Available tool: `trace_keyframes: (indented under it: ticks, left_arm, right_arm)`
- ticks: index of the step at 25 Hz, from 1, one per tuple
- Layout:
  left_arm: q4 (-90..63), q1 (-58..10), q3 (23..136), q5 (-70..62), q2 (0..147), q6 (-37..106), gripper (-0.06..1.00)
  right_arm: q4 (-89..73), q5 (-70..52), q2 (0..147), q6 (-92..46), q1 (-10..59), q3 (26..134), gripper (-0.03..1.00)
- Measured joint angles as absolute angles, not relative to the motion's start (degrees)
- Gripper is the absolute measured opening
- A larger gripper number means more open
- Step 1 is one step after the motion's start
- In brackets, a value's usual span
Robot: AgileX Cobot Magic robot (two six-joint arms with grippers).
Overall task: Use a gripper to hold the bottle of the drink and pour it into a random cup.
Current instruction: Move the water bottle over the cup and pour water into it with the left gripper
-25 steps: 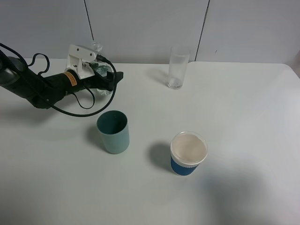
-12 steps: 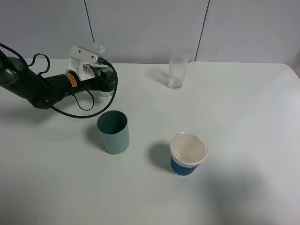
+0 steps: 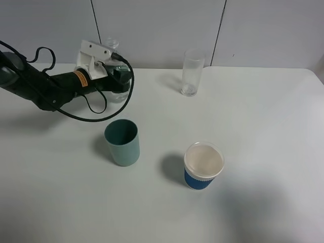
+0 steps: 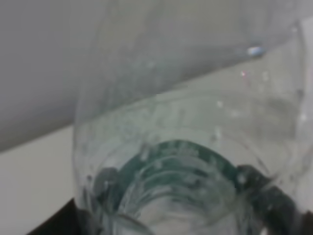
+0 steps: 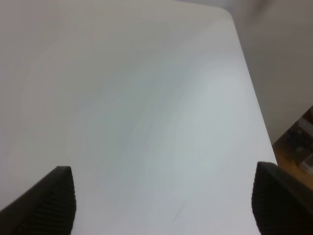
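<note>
The bottle of the drink (image 3: 112, 46), small, clear, uncapped and green-labelled, is just being lifted upright off the back left of the table. My left gripper (image 3: 119, 80) is shut on its lower body. The left wrist view is filled by the bottle (image 4: 181, 161), with dark fingers (image 4: 274, 200) pressed against its sides. The cup (image 3: 192, 72), a tall clear glass tumbler, stands at the back middle, well to the right of the bottle. My right gripper (image 5: 166, 200) is open over bare table, with nothing between its fingers; it does not show in the exterior view.
A teal plastic cup (image 3: 122, 142) stands in front of the bottle. A white paper cup with a blue sleeve (image 3: 203, 165) sits near the middle front. A black cable (image 3: 101, 109) loops below the left arm. The table's right edge (image 5: 254, 98) shows in the right wrist view.
My left gripper went from open around the bottle to shut on it. Gripper and bottle have since shifted slightly up and to the right.
</note>
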State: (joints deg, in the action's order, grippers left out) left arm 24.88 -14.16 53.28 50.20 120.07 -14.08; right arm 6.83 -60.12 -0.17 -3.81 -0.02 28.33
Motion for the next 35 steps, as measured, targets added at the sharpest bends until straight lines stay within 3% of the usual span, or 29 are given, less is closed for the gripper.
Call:
trace_keyframes:
  ticks: [9, 25, 35]
  left_arm:
    - [14.66, -17.12, 53.21, 40.63, 112.33, -11.43, 0.5]
    - [-48.54, -30.17, 59.08, 32.27, 107.72, 55.31, 0.5]
    - [-58.65, -31.91, 63.76, 30.2, 107.67, 62.43, 0.5]
  right_arm:
    - [6.83, -60.12, -0.17, -3.81, -0.02, 28.33, 0.74]
    - [6.83, -60.12, -0.17, -3.81, -0.02, 28.33, 0.74]
    - [7.22, -60.12, -0.17, -3.81, -0.02, 28.33, 0.74]
